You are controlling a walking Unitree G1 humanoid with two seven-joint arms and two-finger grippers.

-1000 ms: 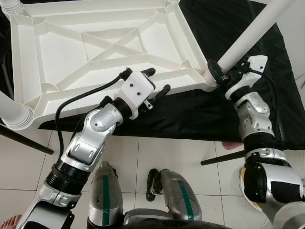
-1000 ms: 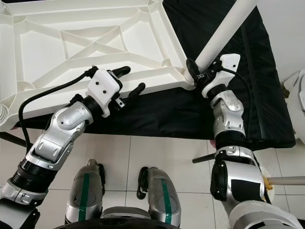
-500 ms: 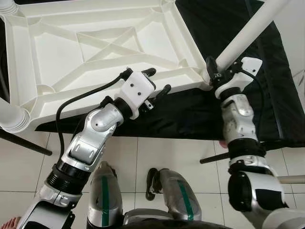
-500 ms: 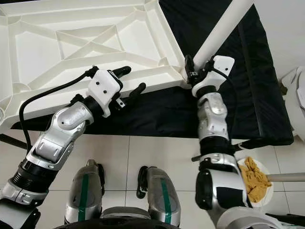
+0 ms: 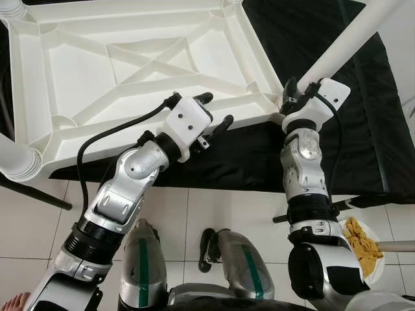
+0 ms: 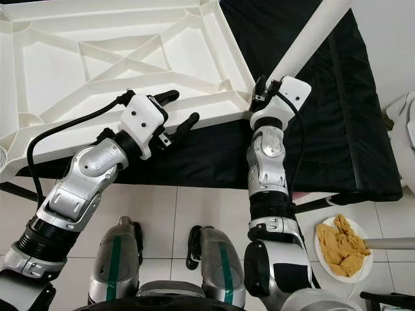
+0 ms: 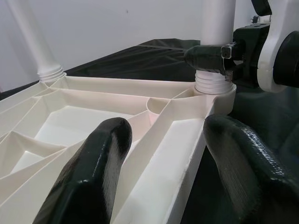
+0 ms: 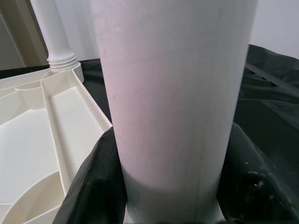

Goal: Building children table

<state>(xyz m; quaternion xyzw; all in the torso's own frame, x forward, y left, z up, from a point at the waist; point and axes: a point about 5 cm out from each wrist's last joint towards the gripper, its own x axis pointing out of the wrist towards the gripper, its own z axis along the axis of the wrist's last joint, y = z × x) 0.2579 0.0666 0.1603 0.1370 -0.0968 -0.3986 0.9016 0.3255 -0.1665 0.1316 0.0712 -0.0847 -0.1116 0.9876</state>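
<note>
The white plastic table top (image 5: 130,65) lies upside down on a black cloth, ribs facing up. My left gripper (image 5: 216,109) is open and straddles the near rim (image 7: 182,154), one finger inside the frame and one outside. A white table leg (image 5: 343,45) stands tilted in the near right corner socket (image 7: 214,86). My right gripper (image 5: 292,91) is shut on that leg (image 8: 173,93) just above the socket, with a black finger (image 8: 96,186) on each side. Other legs stand in the near left corner (image 5: 16,159) and a far corner (image 8: 53,32).
The black cloth (image 5: 363,129) spreads out to the right of the table. A white plate with a crumpled yellow cloth sits on the tiled floor at lower right. A thin black rod (image 5: 32,191) crosses the floor at the left. A person's toes (image 5: 10,301) show at bottom left.
My right forearm has swung inward to the left and now stands almost straight below the corner, with the gripper still around the leg's base. The left arm has stayed put.
</note>
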